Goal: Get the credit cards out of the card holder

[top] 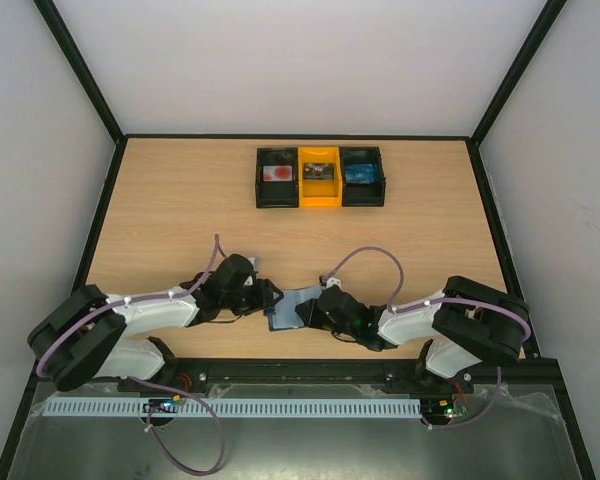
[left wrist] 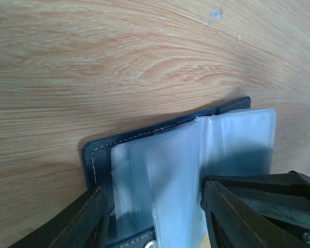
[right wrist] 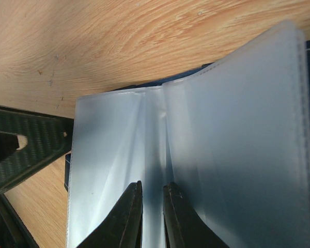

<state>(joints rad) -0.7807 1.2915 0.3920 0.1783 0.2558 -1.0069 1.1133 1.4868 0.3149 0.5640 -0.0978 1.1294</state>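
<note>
Two grippers flanked the card holder (top: 286, 310): right gripper (right wrist: 151, 194) pinched a sleeve (right wrist: 237, 129) near the spine; left gripper (left wrist: 152, 201), half open, straddled its left half.

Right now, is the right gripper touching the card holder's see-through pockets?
Touching. The right wrist view shows the right gripper pinching the card holder, with one clear pocket leaf caught between its nearly closed fingertips.

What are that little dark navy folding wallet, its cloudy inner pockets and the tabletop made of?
The dark navy card holder cover looks like leather or an imitation: matte, with pale stitching along its edge. Its frosted pale pockets seem thin soft plastic, translucent and slightly glossy. The light brown table shows wood grain, perhaps a laminate.
</note>
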